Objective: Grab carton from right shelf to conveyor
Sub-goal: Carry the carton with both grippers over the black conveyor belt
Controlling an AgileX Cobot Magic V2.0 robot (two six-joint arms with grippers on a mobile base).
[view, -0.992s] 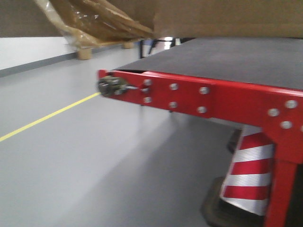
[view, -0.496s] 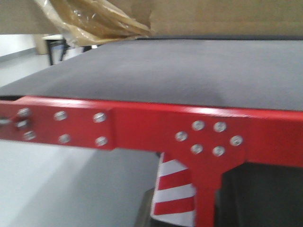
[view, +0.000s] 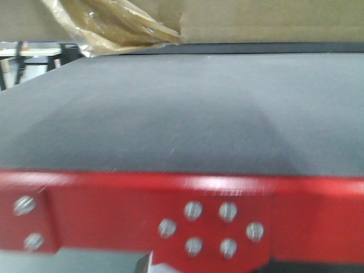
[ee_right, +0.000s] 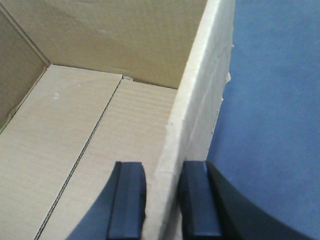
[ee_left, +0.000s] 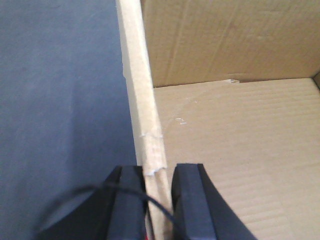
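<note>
The conveyor (view: pixel 170 114) now fills the front view, far closer than a second ago, so the carton (view: pixel 267 20) along the top edge looks poised over it, ready to lower — though only the wrist views show the left gripper (ee_left: pixel 159 172) and right gripper (ee_right: pixel 162 170) each clamped on a carton wall.

Even indoor light; front view motion-blurred, glare streaking the red edge of the conveyor (view: pixel 170 114); wrist views sharper.

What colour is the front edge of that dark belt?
The conveyor's metal front edge is bright red, clearest in the front-facing view.
</note>
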